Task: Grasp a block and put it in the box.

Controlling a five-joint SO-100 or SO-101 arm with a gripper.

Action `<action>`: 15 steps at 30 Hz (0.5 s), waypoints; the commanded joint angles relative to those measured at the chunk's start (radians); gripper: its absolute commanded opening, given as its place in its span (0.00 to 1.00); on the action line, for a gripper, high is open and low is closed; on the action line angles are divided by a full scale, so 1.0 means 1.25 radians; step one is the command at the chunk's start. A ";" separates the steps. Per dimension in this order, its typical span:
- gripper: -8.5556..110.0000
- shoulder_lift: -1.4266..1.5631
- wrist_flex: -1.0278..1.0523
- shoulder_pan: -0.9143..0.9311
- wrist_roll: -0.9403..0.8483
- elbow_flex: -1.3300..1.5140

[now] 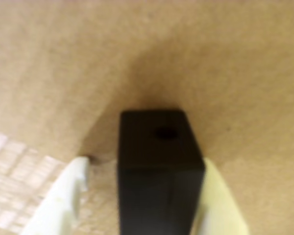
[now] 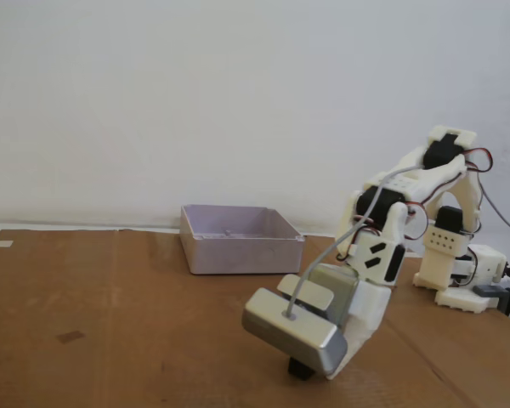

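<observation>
1. No brand, label or writing reads anywhere in either view; the surfaces are plain.
2. Wrist view: the claw has its two pale fingers either side of the block, a matte black piece with a small round hole in its top face.
3. The right finger sits against the block's side; on the left a sliver of brown shows between finger and block, so the jaws are narrow but I cannot tell whether the grip is complete.
4. Fixed view: the arm bends down low at the right, and the silver-grey camera housing on its wrist hides most of the claw.
5. Only a dark bit of the block peeks out under that housing, down at the bench, a brown cardboard-covered surface.
6. The box, pale lilac-grey with low walls, stands farther back near the wall, well apart from the block and to its left in the fixed view.
7. Whether the block rests on the bench or is just off it cannot be told.
</observation>
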 commanded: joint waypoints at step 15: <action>0.07 0.022 -0.015 0.031 0.012 -0.032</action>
